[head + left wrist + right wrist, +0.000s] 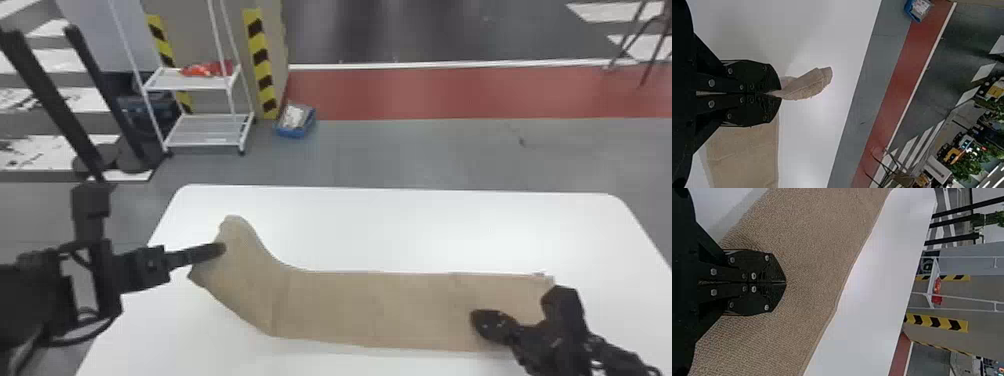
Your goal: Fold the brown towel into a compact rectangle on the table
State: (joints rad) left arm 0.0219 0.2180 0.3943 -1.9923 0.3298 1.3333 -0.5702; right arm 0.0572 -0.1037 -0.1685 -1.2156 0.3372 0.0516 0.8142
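The brown towel [370, 307] lies as a long strip across the white table, its left end lifted and bent toward the back. My left gripper [220, 248] is shut on that raised end; in the left wrist view a towel corner pokes out past the tips of the left gripper [778, 93]. Over the strip's right part, my right gripper [477, 320] is shut with its tips against or just above the cloth. The right wrist view has the right gripper [784, 282] with both fingers together over the towel [817, 235], no cloth visibly pinched.
The white table [425, 225] has rounded back corners. Beyond it on the floor stand a white wheeled rack [207, 131] and a small blue bin [295, 131], with striped posts behind the rack.
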